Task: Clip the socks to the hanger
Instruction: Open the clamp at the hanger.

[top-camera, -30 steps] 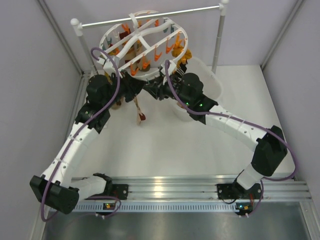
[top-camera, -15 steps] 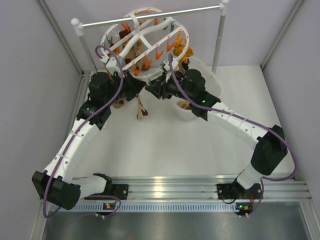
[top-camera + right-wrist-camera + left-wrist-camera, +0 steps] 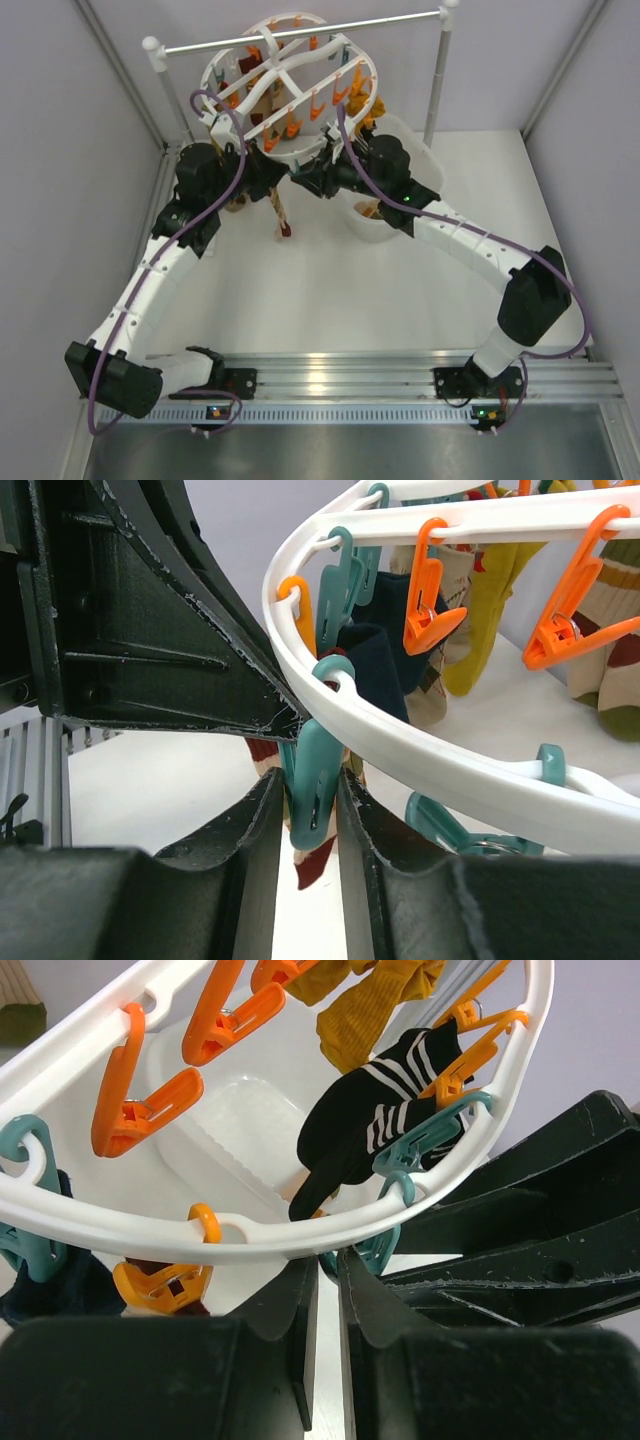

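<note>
The white oval hanger (image 3: pixel 268 88) hangs tilted from the rail, with several socks clipped on it. My right gripper (image 3: pixel 310 790) is closing on a teal clip (image 3: pixel 318 785) under the near rim (image 3: pixel 420 750). My left gripper (image 3: pixel 283 182) meets the right gripper (image 3: pixel 302 180) below that rim. Its jaws (image 3: pixel 328 1265) stand almost closed just under the rim (image 3: pixel 250 1230). A tan patterned sock with a red toe (image 3: pixel 281 215) hangs from the left fingertips, right behind the teal clip (image 3: pixel 318 862). The grip on the cuff itself is hidden.
A black striped sock (image 3: pixel 370 1120) and a mustard sock (image 3: pixel 375 1010) hang on the far rim; a navy sock (image 3: pixel 385 640) hangs on teal clips. The white tub (image 3: pixel 425 170) stands under the hanger's right side. The silver rail (image 3: pixel 300 33) stands on white posts at the back.
Both grippers have closed slightly under the hanger's near rim, and the hanger looks about the same. The hanging sock moved with the left gripper.
</note>
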Action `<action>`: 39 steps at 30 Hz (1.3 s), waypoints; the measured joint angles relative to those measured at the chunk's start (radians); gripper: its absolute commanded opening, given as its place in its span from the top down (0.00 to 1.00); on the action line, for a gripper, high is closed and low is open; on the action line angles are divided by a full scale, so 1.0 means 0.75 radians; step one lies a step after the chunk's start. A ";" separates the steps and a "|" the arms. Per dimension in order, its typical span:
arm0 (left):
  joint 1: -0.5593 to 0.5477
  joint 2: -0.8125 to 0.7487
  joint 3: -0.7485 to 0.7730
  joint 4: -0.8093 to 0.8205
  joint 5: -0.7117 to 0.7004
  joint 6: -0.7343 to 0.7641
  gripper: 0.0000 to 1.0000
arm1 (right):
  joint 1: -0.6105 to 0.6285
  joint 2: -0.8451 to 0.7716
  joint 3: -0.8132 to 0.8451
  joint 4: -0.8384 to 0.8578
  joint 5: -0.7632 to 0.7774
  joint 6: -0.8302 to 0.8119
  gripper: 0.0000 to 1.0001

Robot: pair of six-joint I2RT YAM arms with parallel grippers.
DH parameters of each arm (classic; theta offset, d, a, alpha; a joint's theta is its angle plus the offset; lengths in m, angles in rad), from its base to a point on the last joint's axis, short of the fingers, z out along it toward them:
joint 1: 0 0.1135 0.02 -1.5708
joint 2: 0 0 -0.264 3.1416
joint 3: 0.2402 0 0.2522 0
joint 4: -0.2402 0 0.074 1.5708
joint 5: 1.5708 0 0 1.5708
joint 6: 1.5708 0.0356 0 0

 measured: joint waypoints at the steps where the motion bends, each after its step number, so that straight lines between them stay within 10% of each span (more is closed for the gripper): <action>1: 0.001 0.000 0.000 -0.001 0.002 -0.001 0.91 | 0.000 0.001 0.001 0.001 -0.001 0.000 0.83; 4: 0.007 0.001 0.000 -0.003 0.005 -0.006 0.82 | -0.003 0.002 0.005 0.001 -0.001 0.007 1.00; 8: 0.011 0.001 0.001 -0.002 0.022 -0.031 0.50 | -0.005 0.002 0.007 0.008 -0.003 0.014 1.00; 12: 0.026 -0.003 -0.003 0.004 0.007 -0.093 0.39 | -0.002 0.002 0.007 0.034 0.010 0.009 1.00; 39: 0.017 -0.016 -0.040 0.082 -0.041 -0.307 0.45 | 0.076 0.002 -0.007 0.054 0.226 -0.100 1.00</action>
